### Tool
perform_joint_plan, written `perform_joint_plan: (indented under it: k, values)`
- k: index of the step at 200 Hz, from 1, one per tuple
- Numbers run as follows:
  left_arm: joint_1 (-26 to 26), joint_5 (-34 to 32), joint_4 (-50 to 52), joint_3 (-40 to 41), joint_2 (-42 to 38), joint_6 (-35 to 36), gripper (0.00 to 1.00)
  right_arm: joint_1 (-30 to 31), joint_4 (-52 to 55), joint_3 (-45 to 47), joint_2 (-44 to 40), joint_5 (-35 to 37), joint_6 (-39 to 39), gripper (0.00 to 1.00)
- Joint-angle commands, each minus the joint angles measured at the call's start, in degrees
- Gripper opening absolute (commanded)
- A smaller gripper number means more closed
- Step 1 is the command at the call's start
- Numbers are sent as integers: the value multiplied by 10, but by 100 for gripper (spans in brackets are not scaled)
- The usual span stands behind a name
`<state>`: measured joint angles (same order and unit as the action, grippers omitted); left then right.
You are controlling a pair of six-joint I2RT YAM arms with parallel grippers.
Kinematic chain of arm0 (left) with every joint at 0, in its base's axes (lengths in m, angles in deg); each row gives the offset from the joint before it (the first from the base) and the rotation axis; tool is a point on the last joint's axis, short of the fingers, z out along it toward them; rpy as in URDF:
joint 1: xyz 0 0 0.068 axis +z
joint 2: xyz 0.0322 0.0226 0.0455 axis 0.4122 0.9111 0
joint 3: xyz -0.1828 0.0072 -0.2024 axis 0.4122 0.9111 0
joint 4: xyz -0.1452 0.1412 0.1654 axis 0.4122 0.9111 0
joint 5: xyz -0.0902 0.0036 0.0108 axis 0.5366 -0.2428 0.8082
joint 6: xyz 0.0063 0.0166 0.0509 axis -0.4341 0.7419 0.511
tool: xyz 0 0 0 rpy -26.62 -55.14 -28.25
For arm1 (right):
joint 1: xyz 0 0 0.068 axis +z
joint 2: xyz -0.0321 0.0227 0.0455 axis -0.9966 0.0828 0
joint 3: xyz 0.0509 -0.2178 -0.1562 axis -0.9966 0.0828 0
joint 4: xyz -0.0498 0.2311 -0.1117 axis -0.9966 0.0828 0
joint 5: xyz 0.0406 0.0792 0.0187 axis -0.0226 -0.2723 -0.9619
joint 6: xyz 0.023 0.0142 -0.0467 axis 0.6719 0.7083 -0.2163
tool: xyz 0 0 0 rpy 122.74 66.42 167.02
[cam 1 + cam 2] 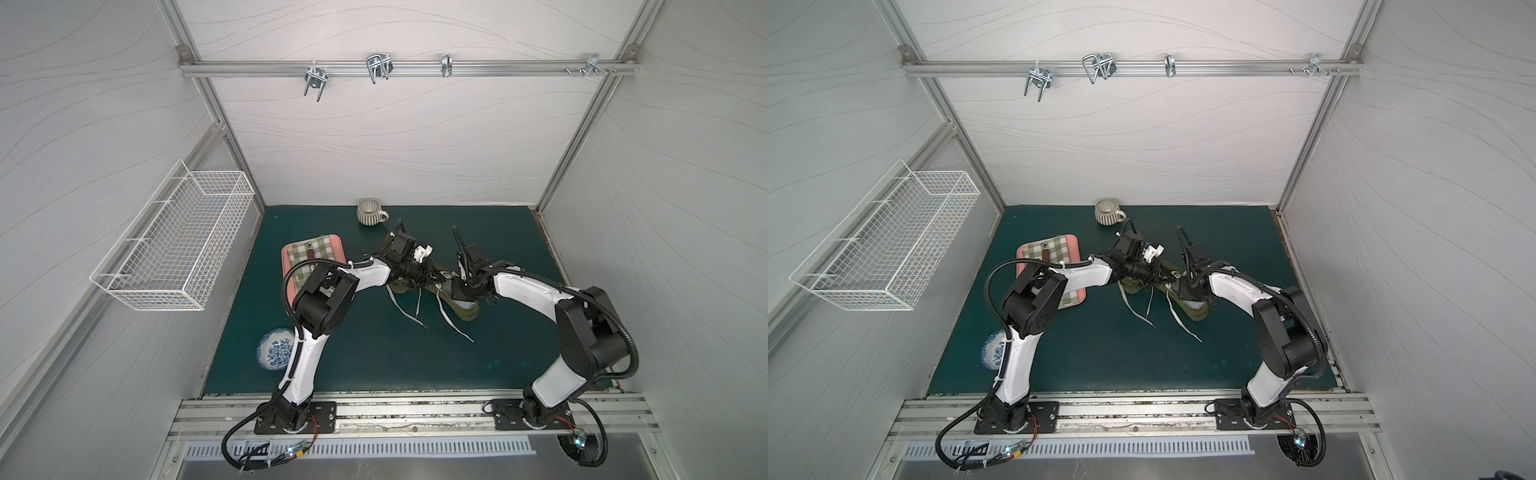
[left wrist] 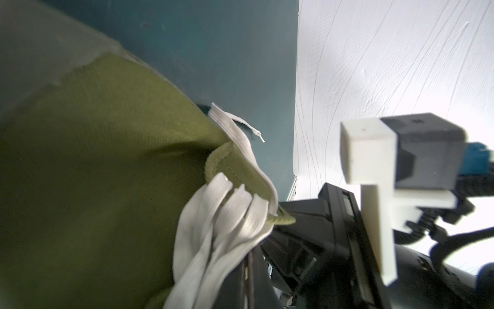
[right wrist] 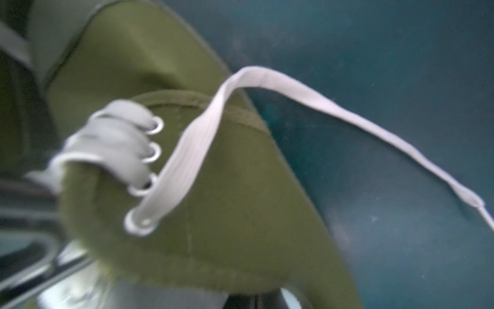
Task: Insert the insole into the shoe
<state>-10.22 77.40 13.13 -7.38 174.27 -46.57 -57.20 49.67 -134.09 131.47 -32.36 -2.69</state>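
Only at the right wrist, eyelets (image 3: 139,222) on the shoe (image 3: 213,187); left claw (image 1: 434,275) and right claw (image 1: 457,291) closed.

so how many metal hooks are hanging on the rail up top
4, all on the rail: the leftmost hook, a second hook just right of it, a third hook past the middle, and a fourth hook near the right end. None seems hidden.

The shoe (image 1: 468,312) lies on the tabletop (image 1: 374,357) between left hand (image 1: 431,275) and right hand (image 1: 459,287), the mug (image 1: 370,212) behind them, the tray (image 1: 286,254) further left.
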Motion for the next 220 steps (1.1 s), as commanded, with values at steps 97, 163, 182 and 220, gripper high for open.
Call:
perform_joint_plan:
  k: [97, 163, 182, 220]
  values:
    - [-4, 18, -38, -12, -4, -13, 0, 46, 5, 4, -26, 179, 18, 0]
    - [-4, 19, -44, -10, -4, -17, 0, 22, 6, 25, 14, 171, -4, 0]
    - [-4, 19, -47, -9, -4, -17, 0, 37, 37, 24, -23, 195, -12, 0]
    - [-7, 17, -49, -6, -9, -18, 0, 67, 116, 21, -79, 238, 7, 0]
